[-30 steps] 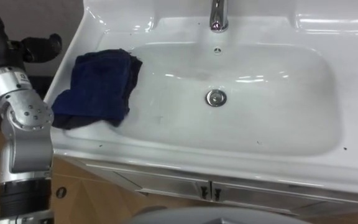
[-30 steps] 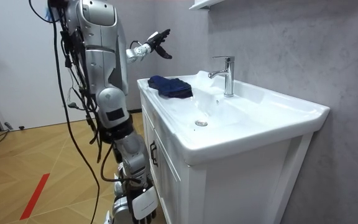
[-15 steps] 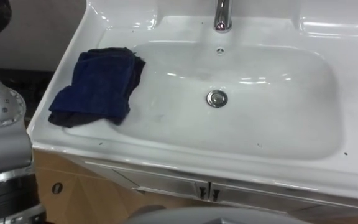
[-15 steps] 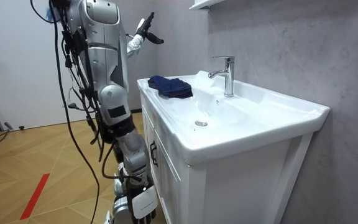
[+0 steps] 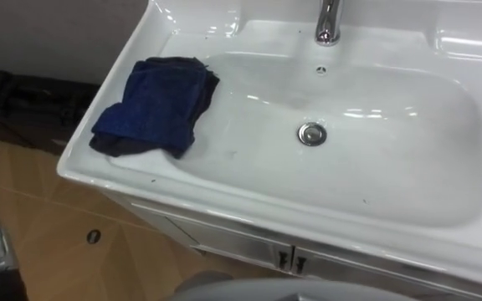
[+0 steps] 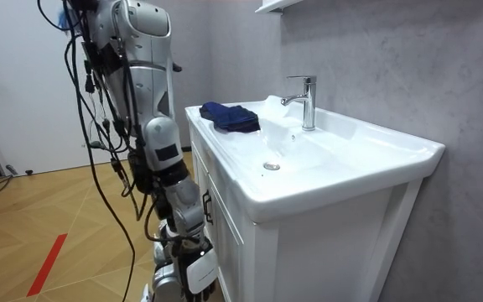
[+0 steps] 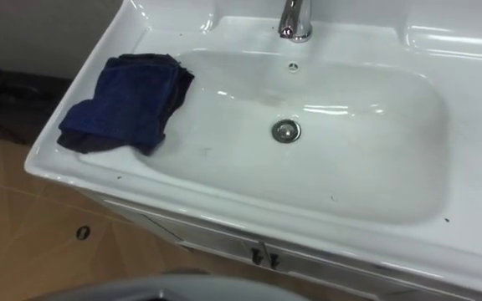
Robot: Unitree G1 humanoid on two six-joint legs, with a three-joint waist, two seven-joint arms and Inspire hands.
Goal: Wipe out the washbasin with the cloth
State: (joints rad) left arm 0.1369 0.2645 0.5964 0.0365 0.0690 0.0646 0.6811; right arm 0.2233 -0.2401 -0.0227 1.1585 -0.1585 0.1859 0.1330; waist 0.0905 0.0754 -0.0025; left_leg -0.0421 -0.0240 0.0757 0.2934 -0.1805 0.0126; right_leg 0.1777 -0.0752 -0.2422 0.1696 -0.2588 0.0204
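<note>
Since the dark blue cloth lies bunched at the upper left of the frame, on the basin's left rim with its long side running front to back, the left arm is probably nearer. The drain sits mid-frame. In the room view the right hand hangs low beside the cabinet; its grip I cannot tell.

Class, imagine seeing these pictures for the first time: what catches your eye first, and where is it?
A crumpled dark blue cloth lies on the left rim of the white basin, one edge reaching over the bowl's slope. A chrome faucet stands at the back, with the round metal drain in the bowl's middle below it.
</note>
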